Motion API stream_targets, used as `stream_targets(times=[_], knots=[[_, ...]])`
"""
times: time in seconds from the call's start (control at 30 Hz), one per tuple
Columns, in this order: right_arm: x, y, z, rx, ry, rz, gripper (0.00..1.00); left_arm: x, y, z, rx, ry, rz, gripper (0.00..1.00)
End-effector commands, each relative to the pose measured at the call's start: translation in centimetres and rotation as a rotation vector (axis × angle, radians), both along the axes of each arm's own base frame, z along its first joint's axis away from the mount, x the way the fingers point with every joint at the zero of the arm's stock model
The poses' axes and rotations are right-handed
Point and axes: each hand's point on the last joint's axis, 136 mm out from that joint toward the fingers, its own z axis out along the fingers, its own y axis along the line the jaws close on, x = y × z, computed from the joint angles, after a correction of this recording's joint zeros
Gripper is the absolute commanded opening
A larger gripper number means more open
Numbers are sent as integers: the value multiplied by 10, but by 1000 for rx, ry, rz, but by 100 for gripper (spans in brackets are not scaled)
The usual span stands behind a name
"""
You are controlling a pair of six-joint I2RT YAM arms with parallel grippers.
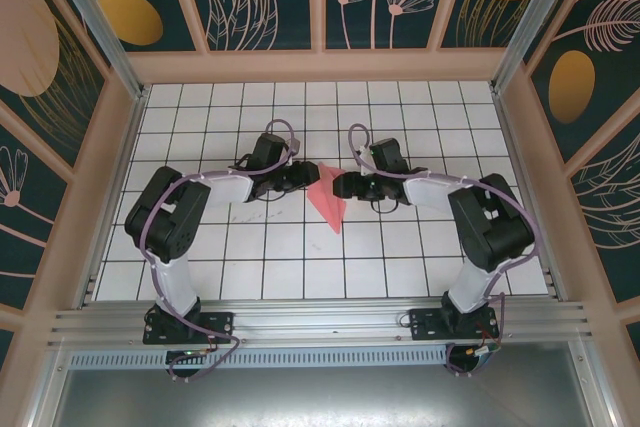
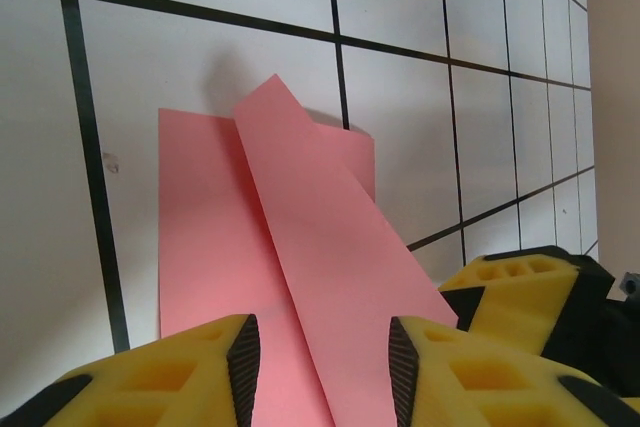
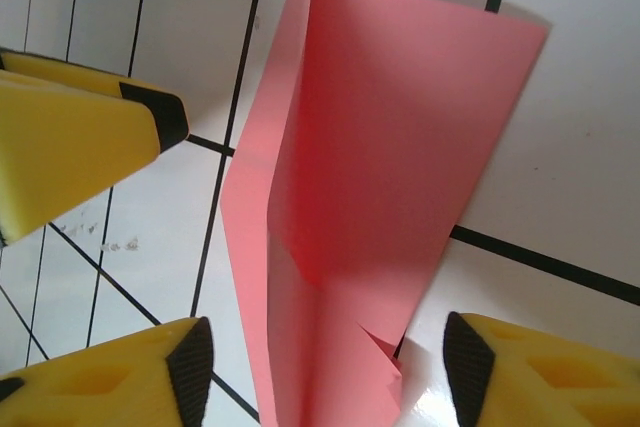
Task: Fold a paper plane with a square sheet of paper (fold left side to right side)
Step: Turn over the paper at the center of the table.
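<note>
Left pincer (image 2: 322, 349) spread astride paper plane (image 2: 300, 209), right pincer (image 3: 325, 359) spread around its opposite end

Both arms (image 1: 172, 277) are white and black with purple cables (image 1: 150, 209). The left gripper (image 2: 320, 349) has yellow fingers (image 2: 480, 372), black pads (image 2: 243, 355).

Folded pink-red paper (image 3: 390, 147) lies on the white gridded table (image 3: 570, 157). One panel lies flat, and a narrower flap along its left side stands up from a crease. The right gripper (image 3: 325, 372) has its jaws apart. Its yellow, black-padded fingers (image 3: 120, 382) sit one on each side of the paper's near end, each just clear of the edge. A third yellow finger (image 3: 80, 137) with a black tip enters from the left, near the paper but apart from it.
</note>
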Motion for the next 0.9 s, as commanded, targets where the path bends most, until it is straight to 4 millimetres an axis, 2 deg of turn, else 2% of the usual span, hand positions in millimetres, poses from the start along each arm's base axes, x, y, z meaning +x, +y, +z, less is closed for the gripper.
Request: stream_targets(times=[0.0, 0.27, 0.4, 0.73, 0.87], knots=[[11, 15, 10, 44, -38, 42, 57, 9, -11, 6, -42, -14, -6, 43], [17, -3, -3, -29, -15, -21, 24, 10, -19, -4, -30, 16, -18, 47], [15, -6, -8, -39, 4, -19, 8, 12, -25, -7, -30, 26, -30, 48], [14, -11, -13, -53, 23, -39, 6, 16, -41, -19, -32, 54, -59, 49], [13, -13, -12, -52, 22, -43, 9, 22, -48, -17, -54, 41, -70, 43]])
